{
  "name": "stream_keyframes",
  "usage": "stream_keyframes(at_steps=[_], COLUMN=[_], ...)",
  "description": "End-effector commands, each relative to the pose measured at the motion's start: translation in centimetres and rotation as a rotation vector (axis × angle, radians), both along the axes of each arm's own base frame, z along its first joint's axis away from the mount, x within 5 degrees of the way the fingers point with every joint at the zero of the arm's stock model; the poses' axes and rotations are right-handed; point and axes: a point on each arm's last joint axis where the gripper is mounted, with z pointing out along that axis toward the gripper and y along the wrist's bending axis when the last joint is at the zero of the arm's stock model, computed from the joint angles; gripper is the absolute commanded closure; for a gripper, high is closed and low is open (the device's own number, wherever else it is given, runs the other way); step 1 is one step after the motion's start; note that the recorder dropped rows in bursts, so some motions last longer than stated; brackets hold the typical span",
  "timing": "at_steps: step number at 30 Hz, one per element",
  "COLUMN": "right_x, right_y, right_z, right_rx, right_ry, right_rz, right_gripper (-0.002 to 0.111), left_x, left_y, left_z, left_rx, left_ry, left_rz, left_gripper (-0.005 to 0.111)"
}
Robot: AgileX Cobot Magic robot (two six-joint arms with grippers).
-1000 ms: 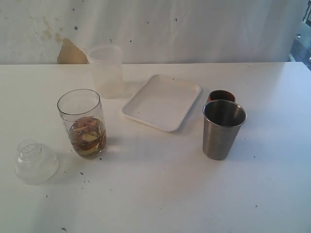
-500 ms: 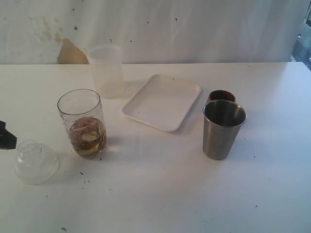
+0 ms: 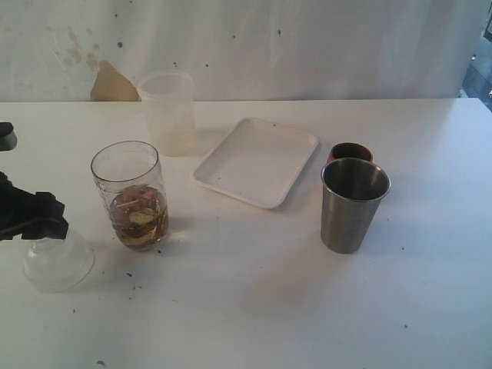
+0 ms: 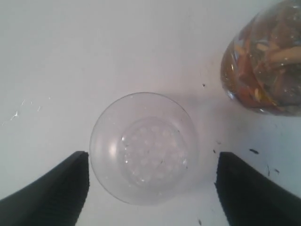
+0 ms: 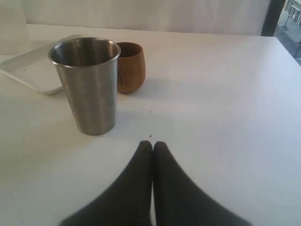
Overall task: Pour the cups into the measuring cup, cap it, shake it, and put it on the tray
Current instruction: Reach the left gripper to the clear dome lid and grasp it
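Cap (image 4: 143,148), clear and domed, is standing neck-up on the table (image 3: 254,307), with the left gripper (image 4: 151,162) hanging right above it, jaws wide apart on either side. In the exterior view the part-filled measuring cup (image 3: 131,196) is waiting at the cap's 2 o'clock. The right gripper (image 5: 152,146), jaws together, is idling by the steel tumbler (image 5: 87,84).

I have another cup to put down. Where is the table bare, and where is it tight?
Widest bare patch: the near table in front of the measuring cup and steel tumbler, running up between them to the tray. Right of the tumbler is bare. Tight: the left, where the open left claw hangs over the domed cap beside the measuring cup.
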Motion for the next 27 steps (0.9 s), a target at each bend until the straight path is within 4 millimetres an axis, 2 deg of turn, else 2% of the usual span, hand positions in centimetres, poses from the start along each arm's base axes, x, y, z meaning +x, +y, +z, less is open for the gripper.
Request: stream_keyframes(at_steps=[1,4,10,13,17,22,27], right_x=[0.0,0.0,0.0,0.0,0.0,0.0,0.0], right_y=[0.0,0.0,0.0,0.0,0.0,0.0,0.0], right_z=[-0.1,-0.1,-0.1,-0.1,-0.1,-0.1,-0.1], right_rx=[0.003,0.003,0.003,0.003,0.003,0.003,0.003], right_ry=[-0.005,-0.005,-0.005,-0.005,-0.005,-0.005,-0.005], right_rz=[0.000,0.000,0.000,0.000,0.000,0.000,0.000], right_gripper=[0.108,0.108,0.108,0.108,0.108,0.108,0.108], left_x=[0.8,0.9,0.7,0.5,0.1,0.2,0.5], left_y=[-0.4,-0.4,-0.4,-0.4,-0.4,-0.2,0.3], left_z=[-0.8,-1.4,-2.1,-2.3,-2.4,-1.4,2.6], left_rx=[-0.018,-0.015,0.001,0.013,0.012,0.044,0.108], left_ry=[-0.014,0.013,0.059,0.087,0.126,0.153,0.147], left_rz=[-0.003,-0.019,-0.046,-0.068,-0.086,-0.091,-0.100], left_gripper=[0.036,0.041,0.059,0.074,0.106,0.107,0.107])
